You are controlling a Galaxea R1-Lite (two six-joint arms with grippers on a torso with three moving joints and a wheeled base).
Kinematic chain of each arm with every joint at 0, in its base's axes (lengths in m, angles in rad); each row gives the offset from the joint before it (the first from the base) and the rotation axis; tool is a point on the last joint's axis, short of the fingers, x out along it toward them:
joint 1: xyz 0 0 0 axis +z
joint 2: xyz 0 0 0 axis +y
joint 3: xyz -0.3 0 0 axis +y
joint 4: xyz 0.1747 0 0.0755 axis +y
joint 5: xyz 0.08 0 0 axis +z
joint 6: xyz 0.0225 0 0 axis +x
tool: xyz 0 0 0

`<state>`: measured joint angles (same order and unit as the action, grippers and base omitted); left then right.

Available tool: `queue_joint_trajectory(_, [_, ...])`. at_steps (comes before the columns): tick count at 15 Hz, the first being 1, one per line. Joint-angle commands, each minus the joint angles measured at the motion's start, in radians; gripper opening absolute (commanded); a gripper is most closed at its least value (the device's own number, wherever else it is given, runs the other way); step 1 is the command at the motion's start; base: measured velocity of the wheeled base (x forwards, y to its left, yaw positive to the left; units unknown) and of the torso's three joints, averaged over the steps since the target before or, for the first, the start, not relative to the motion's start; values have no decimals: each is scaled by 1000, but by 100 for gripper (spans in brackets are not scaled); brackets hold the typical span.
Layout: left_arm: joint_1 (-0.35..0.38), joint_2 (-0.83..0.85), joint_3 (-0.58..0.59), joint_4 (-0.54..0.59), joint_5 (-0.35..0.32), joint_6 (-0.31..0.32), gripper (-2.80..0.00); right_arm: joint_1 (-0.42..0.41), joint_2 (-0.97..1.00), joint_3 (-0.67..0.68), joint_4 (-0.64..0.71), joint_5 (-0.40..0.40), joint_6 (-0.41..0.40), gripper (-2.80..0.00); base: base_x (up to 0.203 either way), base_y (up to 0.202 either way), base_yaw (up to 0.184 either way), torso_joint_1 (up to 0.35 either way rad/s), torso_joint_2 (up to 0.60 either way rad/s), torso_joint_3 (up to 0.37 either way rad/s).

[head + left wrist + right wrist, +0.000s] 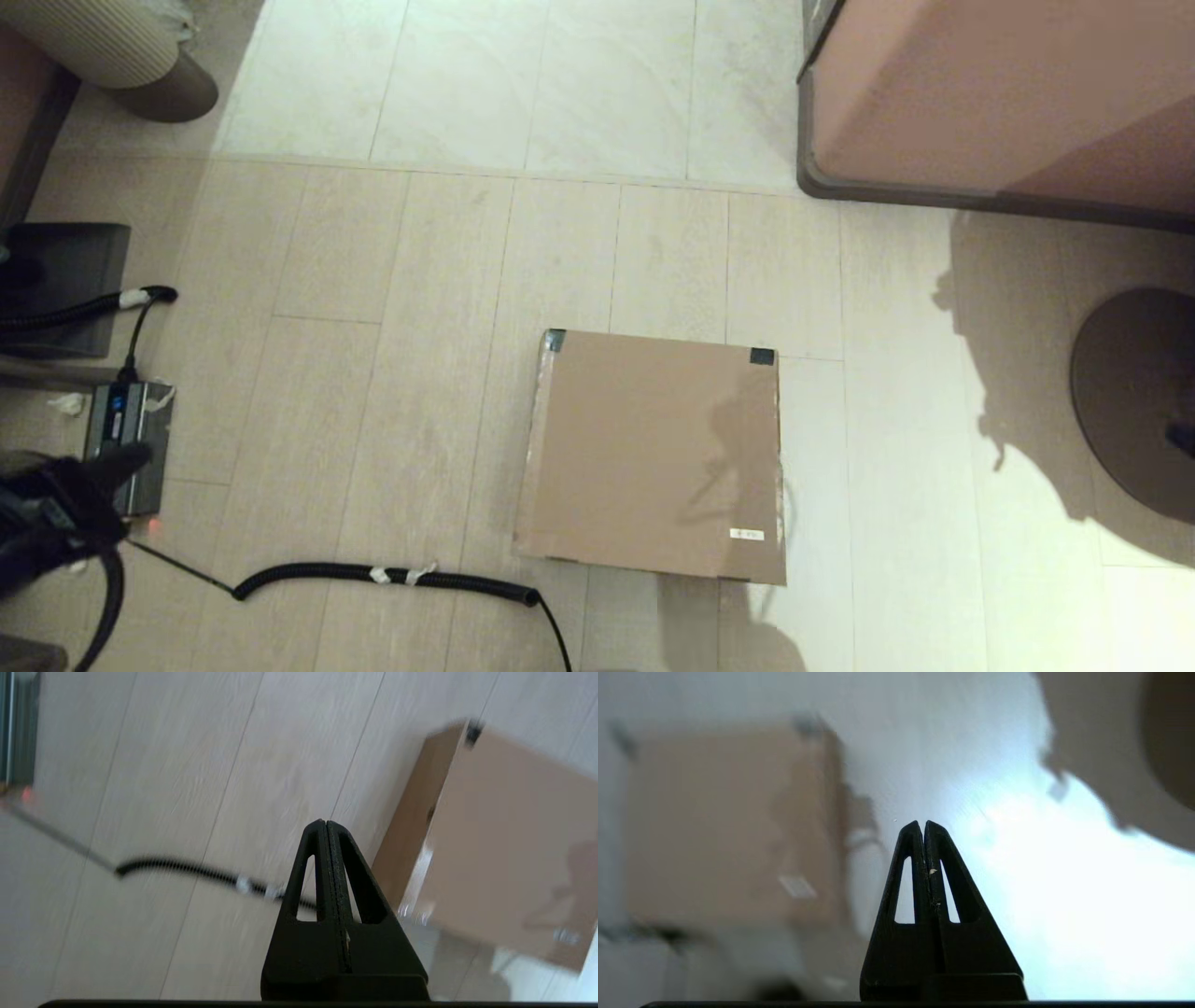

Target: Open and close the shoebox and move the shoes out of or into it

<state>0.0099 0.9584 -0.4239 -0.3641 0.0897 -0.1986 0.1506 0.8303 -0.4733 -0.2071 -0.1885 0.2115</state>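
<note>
While the shoebox [653, 457] lay closed on the floor [420, 373], in front of the robot and a little to its right, both arms were away from it. The left end effector [325, 823] hung over the bare floor near a black coiled cable [392, 576], with its fingers pressed together and empty. The right end effector [923, 823] was also closed on nothing, on the other side of the box. No shoes were visible, so they were probably inside. I judged the cardboard light and rather stiff, but easy to dent and smooth on top. The lid could best be taken at its free edge, which seemed to be the near side with the white sticker [746, 534]; I could not tell this surely.
</note>
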Motion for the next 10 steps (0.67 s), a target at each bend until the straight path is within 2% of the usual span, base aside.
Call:
queue_joint_trajectory(1, [13, -90, 103, -1, 5, 4, -280, -29, -264, 142, 131, -1, -109, -280, 0, 0, 0, 0, 0, 0])
queue_joint_trajectory(3, [14, -129, 216, 0, 31, 17, -280, -44, -384, 294, 207, -5, -181, -280, 0, 0, 0, 0, 0, 0])
queue_joint_trajectory(5, [13, -177, 296, 2, 42, 33, -280, -49, -481, 376, 232, -4, -201, -280, 0, 0, 0, 0, 0, 0])
queue_joint_trajectory(7, [13, -205, 345, 10, 42, 49, -280, -51, -550, 411, 247, 8, -206, -280, 0, 0, 0, 0, 0, 0])
queue_joint_trajectory(10, [14, -274, 397, 74, 44, 117, -280, -51, -553, 421, 247, 100, -211, -280, 0, 0, 0, 0, 0, 0])
